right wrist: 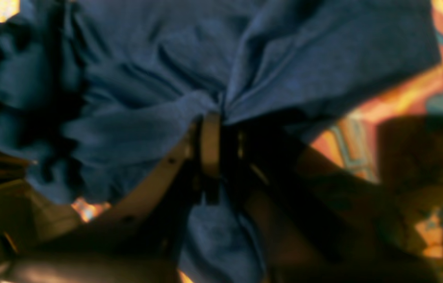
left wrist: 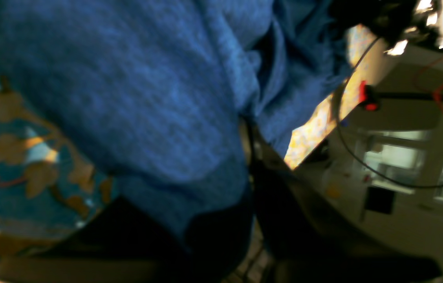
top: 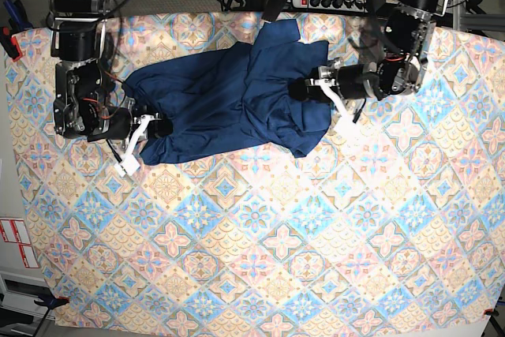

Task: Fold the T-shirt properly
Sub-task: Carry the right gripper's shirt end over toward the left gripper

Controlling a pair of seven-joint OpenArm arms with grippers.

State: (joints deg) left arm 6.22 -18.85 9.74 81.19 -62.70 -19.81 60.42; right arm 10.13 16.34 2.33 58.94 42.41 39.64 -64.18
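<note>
the dark navy-blue knit t-shirt [top: 229,100] lies bunched in the upper centre of the patterned tablecloth [top: 260,258], with the left gripper [top: 304,90] and right gripper [top: 155,127] each clenched on fabric; a thin pinch may slip during lifting.

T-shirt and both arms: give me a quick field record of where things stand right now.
garment: T-shirt, dark blue, bunched and creased, not yet folded
surface: patterned tablecloth
left gripper: fingers shut on the T-shirt's edge, on the base view's right
right gripper: fingers shut on the T-shirt's opposite edge; fabric gathers at the pinch in the right wrist view
</note>
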